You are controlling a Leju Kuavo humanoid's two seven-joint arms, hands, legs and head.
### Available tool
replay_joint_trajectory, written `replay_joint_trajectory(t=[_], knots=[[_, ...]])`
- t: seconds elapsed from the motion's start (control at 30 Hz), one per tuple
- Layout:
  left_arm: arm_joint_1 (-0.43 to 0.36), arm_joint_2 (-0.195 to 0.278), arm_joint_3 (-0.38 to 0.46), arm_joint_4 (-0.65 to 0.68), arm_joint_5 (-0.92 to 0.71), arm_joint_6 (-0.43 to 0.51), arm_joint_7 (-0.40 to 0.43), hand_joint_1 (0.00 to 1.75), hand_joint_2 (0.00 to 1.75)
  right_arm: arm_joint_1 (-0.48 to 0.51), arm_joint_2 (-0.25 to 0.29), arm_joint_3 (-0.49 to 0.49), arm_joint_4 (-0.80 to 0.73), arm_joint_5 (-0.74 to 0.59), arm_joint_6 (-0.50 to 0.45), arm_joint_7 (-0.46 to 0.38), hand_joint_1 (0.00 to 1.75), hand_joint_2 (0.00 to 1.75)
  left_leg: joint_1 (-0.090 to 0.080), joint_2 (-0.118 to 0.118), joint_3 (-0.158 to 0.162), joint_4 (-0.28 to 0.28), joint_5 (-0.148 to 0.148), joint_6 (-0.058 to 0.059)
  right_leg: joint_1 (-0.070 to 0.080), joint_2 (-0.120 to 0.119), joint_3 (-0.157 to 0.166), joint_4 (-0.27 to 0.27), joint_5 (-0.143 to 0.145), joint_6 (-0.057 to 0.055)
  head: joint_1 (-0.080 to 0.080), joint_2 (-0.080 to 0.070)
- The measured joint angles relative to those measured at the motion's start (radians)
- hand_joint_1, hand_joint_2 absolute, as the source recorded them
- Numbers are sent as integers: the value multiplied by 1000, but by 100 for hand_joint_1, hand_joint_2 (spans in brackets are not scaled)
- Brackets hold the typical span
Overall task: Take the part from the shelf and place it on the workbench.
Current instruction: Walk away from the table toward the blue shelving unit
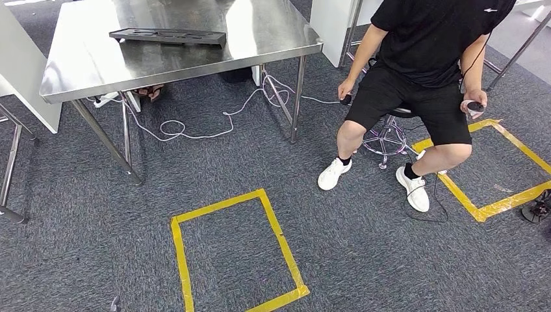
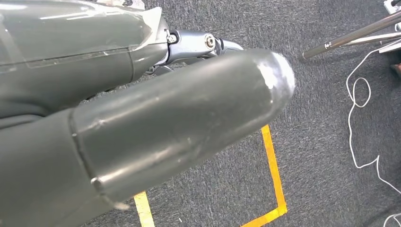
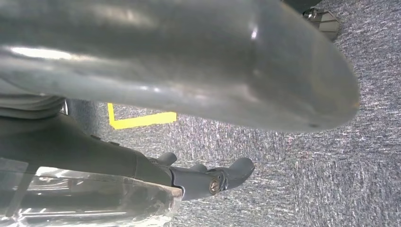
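On the steel workbench (image 1: 260, 32), near the middle of its width, lies a dark flat tray-like part (image 1: 167, 36). Both hands hang over grey carpet (image 1: 364, 247) holding nothing: left hand (image 2: 142, 118), right hand (image 3: 189, 61), fingers apart. Beside the bench sits a person (image 1: 422, 78) on a stool (image 1: 386, 133).

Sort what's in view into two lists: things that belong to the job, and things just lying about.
Job:
- steel workbench
- dark flat part lying on it
- left hand, nothing held
- right hand, nothing held

Lying about:
- yellow tape square on the carpet
- white cable under the bench
- seated person on a stool
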Motion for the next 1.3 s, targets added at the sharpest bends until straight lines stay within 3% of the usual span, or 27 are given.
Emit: replay_joint_trajectory(t=[0.17, 0.27, 0.37, 0.4, 0.47, 0.53, 0.57, 0.6, 0.67, 0.73, 0.83, 0.9, 0.97, 1.0, 1.03, 1.07, 1.13, 1.2, 1.27, 1.3], knots=[[0, 0, 0, 0, 0, 0, 0, 0, 0, 0, 0, 0, 0, -3, 1, 1, 0, 0, -1, 0, 0, 1, 0, 1, -1, 0, 0, -1, 1, 1, 0, 0], [-1, 0, 1, 2, 0, 1, 0, 0, 0, 0, 1, 0, 0, -7, 2, 4, 0, 0, -5, -1, -3, 4, -2, 7, -6, 0, 0, -4, 4, 7, 0, 0], [-3, -3, 2, 4, -2, 2, 0, 0, 0, 0, -1, 0, 0, -8, 2, 6, 0, 0, 5, 5, 0, -13, 9, 15, -5, 2, -11, 21, -11, 12, 1, 0], [-4, -5, 2, 4, -4, 2, 0, 0, 0, 0, -2, 0, 0, -8, 2, 7, 0, 0, 10, 9, 0, -19, 14, 17, -6, 4, -28, 57, -33, 13, 3, 0], [-5, -7, 3, 6, -7, 3, 0, 0, 0, 1, -2, 0, 0, -7, 3, 10, 0, 0, 13, 19, -7, -22, 18, 17, -15, 7, -90, 182, -96, 13, 6, 0], [-5, -9, 4, 8, -10, 3, 0, 0, 0, 4, -3, 0, 0, -6, 4, 13, 0, 0, 16, 30, -14, -21, 22, 13, -27, 7, -139, 285, -132, 23, 6, 0], [-5, -10, 4, 9, -10, 2, 0, 0, 0, 6, -5, 0, 0, -6, 5, 15, 0, 0, 18, 37, -17, -21, 24, 9, -34, 7, -137, 283, -125, 35, 6, 0], [-5, -11, 4, 11, -12, 1, 0, 0, 0, 8, -7, 0, 0, -7, 5, 18, 0, 0, 22, 44, -18, -20, 26, 5, -42, 3, -114, 241, -102, 49, 6, 0], [-5, -13, 5, 15, -16, -3, 0, 0, 0, 8, -8, -1, 0, -10, 7, 25, 0, 0, 25, 59, -19, -15, 27, -10, -55, -31, -42, 96, -44, 75, 8, 0], [-6, -13, 5, 19, -19, -8, 0, 0, 0, 6, -7, -2, 0, -16, 10, 33, 0, 0, 24, 75, -18, -10, 26, -29, -56, -58, -8, 15, -9, 72, 6, 0], [-12, -13, 2, 27, -20, -15, 0, 0, 0, 10, -7, -4, 0, -24, 10, 44, 0, 0, 35, 92, -13, -9, 27, -51, -51, -35, -17, 13, 7, 43, -1, 0], [-15, -12, -1, 32, -20, -19, 0, 0, 0, 13, -7, -4, 1, -27, 10, 49, 0, 0, 43, 61, -27, 33, -14, -62, -53, -17, -19, 12, 17, 26, -1, 0], [-15, -11, -4, 39, -20, -23, 0, 0, 0, 13, -6, -5, 0, -30, 6, 52, 0, 0, 45, 14, -71, 149, -94, -67, -49, 3, -25, 12, 27, 11, -2, 0], [-15, -10, -6, 43, -20, -26, 0, 0, 0, 13, -5, -6, 0, -32, 4, 53, 0, 0, 45, 2, -96, 216, -128, -67, -45, 14, -30, 13, 31, 7, -2, 0], [-15, -8, -9, 47, -20, -27, 0, 0, 0, 14, -4, -8, 0, -34, 2, 53, 0, 0, 44, -4, -110, 261, -143, -66, -41, 27, -34, 13, 34, 4, -2, 0], [-15, -6, -13, 51, -19, -29, 0, 0, 0, 16, -3, -10, 1, -37, 0, 54, 0, 0, 44, -7, -108, 271, -140, -62, -38, 40, -37, 14, 36, 3, -2, 0], [-17, -4, -22, 56, -19, -31, 0, 0, 0, 19, -3, -14, 1, -41, -3, 55, 0, 0, 43, -23, -52, 181, -86, -50, -34, 66, -36, 14, 39, 3, -2, 0], [-21, -1, -27, 59, -19, -34, 0, 0, 0, 18, 0, -18, 1, -43, -5, 56, 0, 0, 42, -74, 18, 52, -45, -34, -30, 90, -38, 14, 42, 9, -1, 0], [-23, 2, -33, 62, -19, -36, 0, 0, 0, 15, 4, -22, 0, -45, -7, 56, 0, 0, 38, -101, 45, -1, -40, -25, -32, 110, -48, 15, 48, 18, -1, 0], [-24, 3, -37, 64, -19, -36, 0, 0, 0, 15, 5, -24, 0, -46, -9, 56, 0, 0, 34, -90, 45, -5, -38, -24, -33, 121, -56, 14, 52, 25, -2, 0]])
